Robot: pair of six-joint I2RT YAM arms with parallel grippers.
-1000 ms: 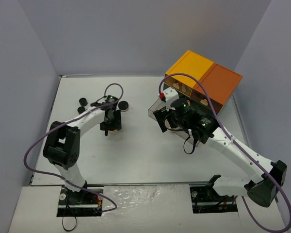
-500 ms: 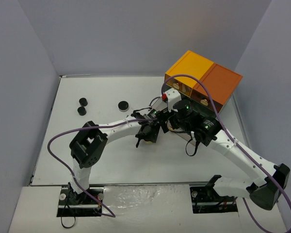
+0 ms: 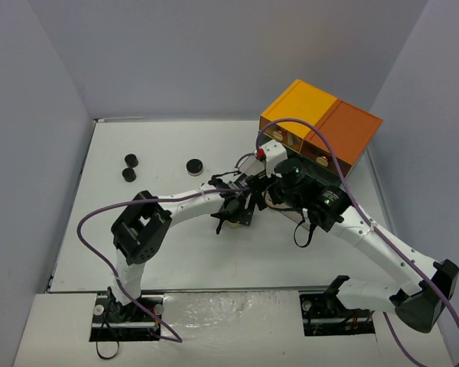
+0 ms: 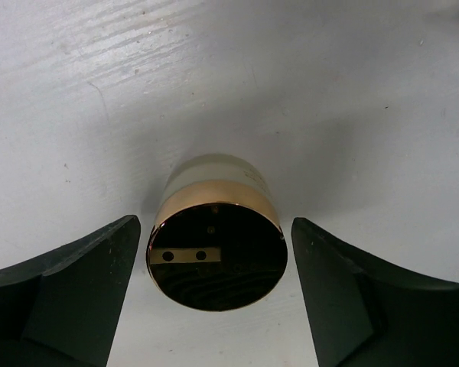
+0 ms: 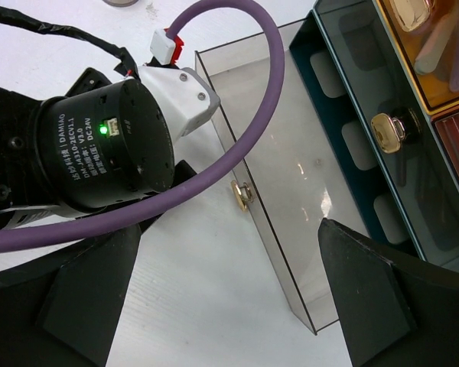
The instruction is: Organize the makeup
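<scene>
Jars [image 3: 131, 160], three, round and black, sit left on the white table [image 3: 176, 245]. One cream cylindrical pot with a gold band [image 4: 214, 222] sits just set down between the left gripper [image 3: 233, 212] and its parted jaws; right gripper [image 5: 229, 294] gapes wide over one smoky plastic drawer [image 5: 306, 176].

The right arm [image 3: 382, 245] and left arm [image 3: 195, 205] are white with black joints and purple cables [image 5: 269, 76].

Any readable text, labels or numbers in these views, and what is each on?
"DAMIAO": white print on the left arm's black wrist motor, right wrist view.
"J4310-2EC V1.1", roughly: the line below it, small.
Further lines there: too small to read.
Orange-topped drawer box, gold-rimmed jar: no text seen.
</scene>
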